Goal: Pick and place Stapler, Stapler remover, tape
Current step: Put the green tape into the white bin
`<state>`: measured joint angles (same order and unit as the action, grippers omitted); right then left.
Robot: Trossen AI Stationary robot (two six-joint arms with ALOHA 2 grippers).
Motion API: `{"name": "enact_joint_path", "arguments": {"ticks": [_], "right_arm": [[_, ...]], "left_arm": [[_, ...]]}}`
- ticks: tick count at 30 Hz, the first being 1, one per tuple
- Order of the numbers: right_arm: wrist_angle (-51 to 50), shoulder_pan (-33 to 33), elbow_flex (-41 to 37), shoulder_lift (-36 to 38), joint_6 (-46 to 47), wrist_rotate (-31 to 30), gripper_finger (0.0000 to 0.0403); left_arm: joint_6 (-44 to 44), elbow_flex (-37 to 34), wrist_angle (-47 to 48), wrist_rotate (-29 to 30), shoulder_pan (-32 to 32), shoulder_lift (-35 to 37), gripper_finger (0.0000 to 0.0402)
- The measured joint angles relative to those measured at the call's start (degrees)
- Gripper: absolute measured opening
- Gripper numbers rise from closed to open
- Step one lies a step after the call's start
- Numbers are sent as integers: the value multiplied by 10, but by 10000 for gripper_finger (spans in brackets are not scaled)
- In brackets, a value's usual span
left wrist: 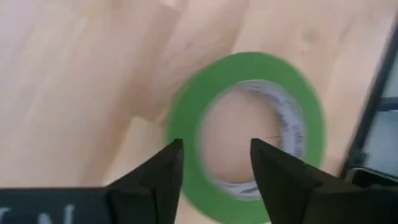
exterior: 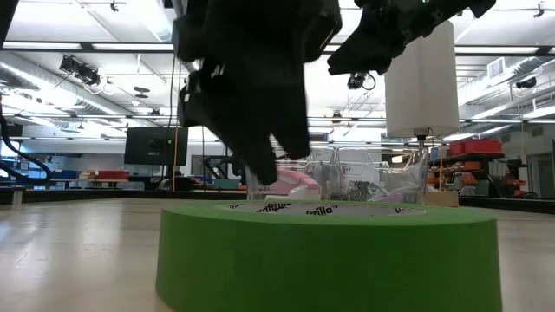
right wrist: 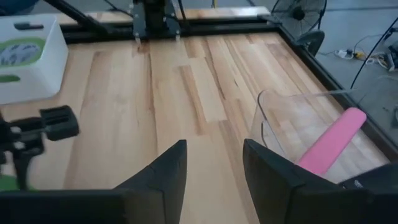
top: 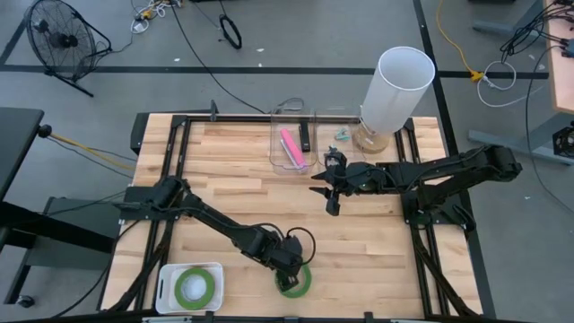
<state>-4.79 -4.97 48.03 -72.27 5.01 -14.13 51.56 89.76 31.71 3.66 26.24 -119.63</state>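
Observation:
A green tape roll (top: 303, 283) lies flat on the wooden table near its front edge; it fills the low view (exterior: 329, 256). My left gripper (left wrist: 214, 155) is open just above it, one finger over the ring's wall (left wrist: 186, 124), the other over the open centre. It seems to touch nothing. A second green roll (top: 196, 286) lies in a white bin (top: 165, 285) at the front left. My right gripper (top: 332, 205) is open and empty above the table's middle. A pink stapler (top: 290, 147) lies in a clear tray (top: 274, 135) at the far side. The pink-red roll is out of view.
A second clear tray (top: 323, 121) beside the first holds a small grey-green item (top: 341, 135). A tall white cylinder (top: 396, 88) stands at the far right. Black frame rails (top: 170, 179) run along the table's sides. Bare wood lies between the arms.

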Motion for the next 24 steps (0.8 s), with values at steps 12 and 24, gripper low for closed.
{"name": "enact_joint_path", "arguments": {"ticks": [12,24], "right_arm": [[35,0,0,0,3,0,158],[25,0,0,0,6,1,158]], "left_arm": [[34,-2,31,7,8,-15,218],[-30,1,15,-2,3,-54,216]]}}
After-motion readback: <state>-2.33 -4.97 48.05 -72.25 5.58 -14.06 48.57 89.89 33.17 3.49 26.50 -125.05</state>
